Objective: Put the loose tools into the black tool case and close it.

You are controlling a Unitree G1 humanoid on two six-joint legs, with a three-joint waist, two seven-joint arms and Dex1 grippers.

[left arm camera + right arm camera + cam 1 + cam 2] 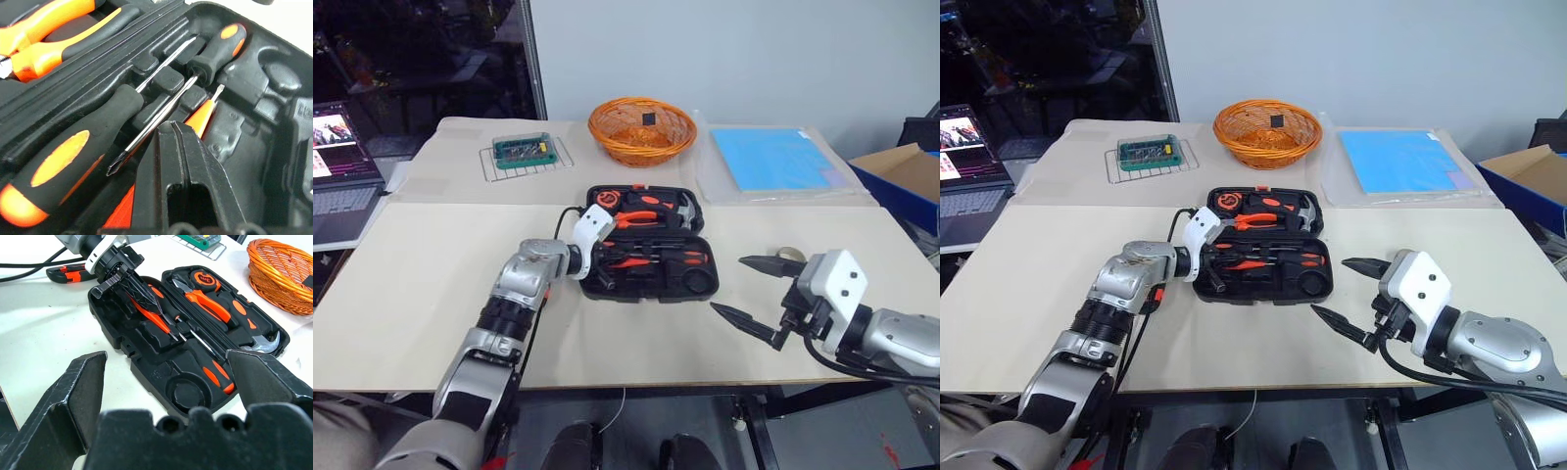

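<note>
looks like a robotics lab or test room: a plain work table (431, 294) covered in beige board, set against a bare grey wall. an open laptop (337, 171) sits at one side, a cardboard box (901, 162) at the other.

Pale grey wall (724, 59) behind beige tabletop (411, 284), made of two boards butted along seam. Open laptop (340, 176) on lower surface at far left, screen lit. Dark area with metal upright (534, 59) behind laptop. Blue bin holding cardboard box (901, 166) at right. Grey floor (705, 431) under table edge.
</note>
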